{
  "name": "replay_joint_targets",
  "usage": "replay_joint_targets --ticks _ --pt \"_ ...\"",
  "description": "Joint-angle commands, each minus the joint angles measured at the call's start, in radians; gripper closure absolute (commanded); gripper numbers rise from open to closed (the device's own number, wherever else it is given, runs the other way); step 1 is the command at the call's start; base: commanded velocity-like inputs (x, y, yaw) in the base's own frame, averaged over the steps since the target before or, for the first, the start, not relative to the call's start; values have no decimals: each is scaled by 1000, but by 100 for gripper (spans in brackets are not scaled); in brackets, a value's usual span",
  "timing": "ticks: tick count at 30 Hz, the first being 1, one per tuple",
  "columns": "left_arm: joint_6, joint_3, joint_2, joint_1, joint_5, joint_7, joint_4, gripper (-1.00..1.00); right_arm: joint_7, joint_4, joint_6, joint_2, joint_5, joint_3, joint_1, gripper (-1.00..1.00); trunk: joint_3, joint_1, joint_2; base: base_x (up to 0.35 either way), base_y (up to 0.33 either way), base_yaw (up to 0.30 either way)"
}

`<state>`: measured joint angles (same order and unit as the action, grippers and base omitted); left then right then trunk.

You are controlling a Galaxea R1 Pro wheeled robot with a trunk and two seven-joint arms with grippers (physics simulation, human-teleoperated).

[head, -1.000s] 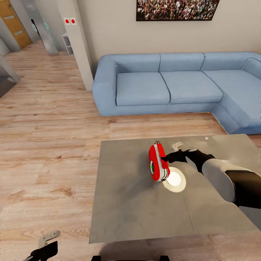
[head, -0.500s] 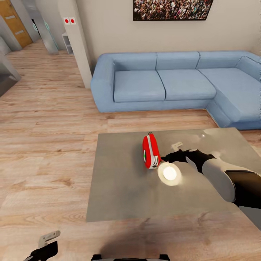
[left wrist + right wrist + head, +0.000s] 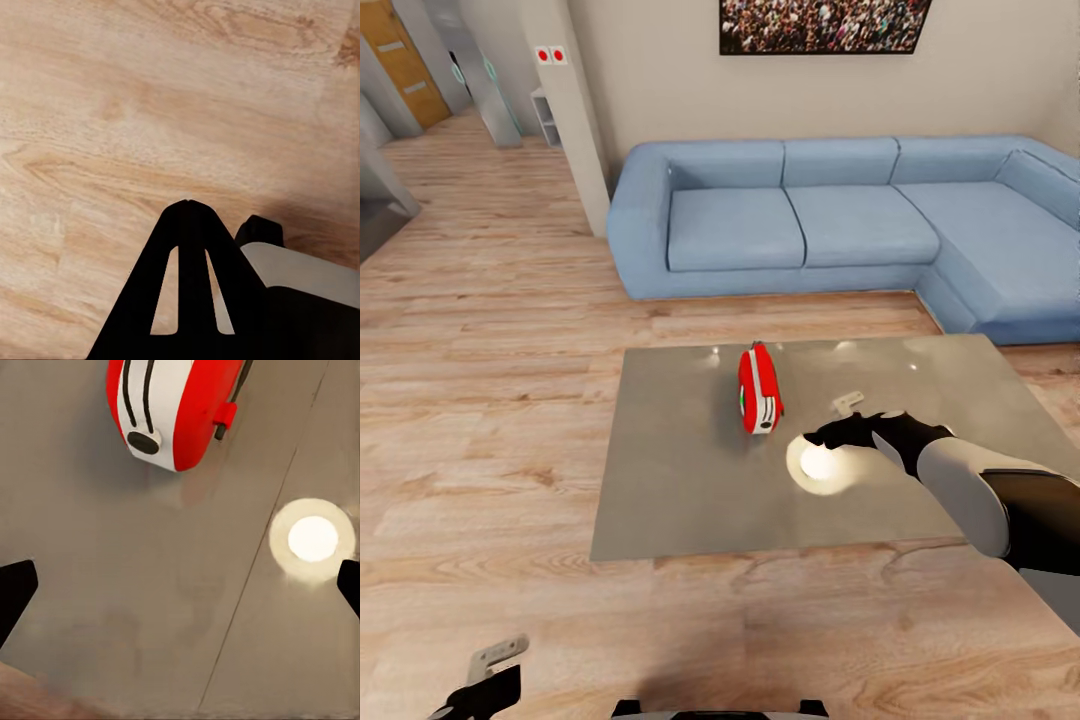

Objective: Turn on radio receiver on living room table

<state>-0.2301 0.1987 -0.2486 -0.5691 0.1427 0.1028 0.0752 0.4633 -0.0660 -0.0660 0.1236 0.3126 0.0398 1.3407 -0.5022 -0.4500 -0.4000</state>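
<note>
Radio (image 3: pixel 759 389) upright on table (image 3: pixel 690 500), toward far edge; sofa (image 3: pixel 830 215) beyond at 12 o'clock; gripper (image 3: pixel 830 436) at radio's 4 o'clock.

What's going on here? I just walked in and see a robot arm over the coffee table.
A robot in a living room is working at a grey table with a small red radio standing on it. Its right hand hangs open over the tabletop beside the radio, not touching it. A green light shows on the radio's face. The left hand is shut, down low over the wooden floor. A blue sofa sits behind the table.
</note>
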Motion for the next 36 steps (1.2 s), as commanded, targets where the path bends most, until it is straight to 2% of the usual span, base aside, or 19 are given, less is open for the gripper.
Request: replay_joint_targets --ticks 1,9,14,22,31,36 --pt "0 0 0 0 0 0 0 100 0 0 0 0 0 0 0 -100 0 0 0 -298 -30 0" --pt "0 -1 -1 0 0 0 0 100 -1 -1 0 -4 -6 0 -8 -100 0 0 0 -91 -8 0" --pt "0 -1 -2 1 -1 0 0 100 -3 -2 -1 -1 -7 0 -38 -100 0 0 0 -6 -1 0" --pt "-3 -1 -6 2 -3 -2 1 100 -67 -2 0 -2 -7 0 -156 -100 0 0 0 0 0 0" --pt "-3 -2 -16 4 -4 -3 2 100 -80 -2 2 0 -6 0 -307 -100 0 0 0 0 0 0" --pt "-3 -2 -15 5 -5 -3 2 100 -93 -2 51 -1 -6 0 -411 -100 0 0 0 0 0 0"
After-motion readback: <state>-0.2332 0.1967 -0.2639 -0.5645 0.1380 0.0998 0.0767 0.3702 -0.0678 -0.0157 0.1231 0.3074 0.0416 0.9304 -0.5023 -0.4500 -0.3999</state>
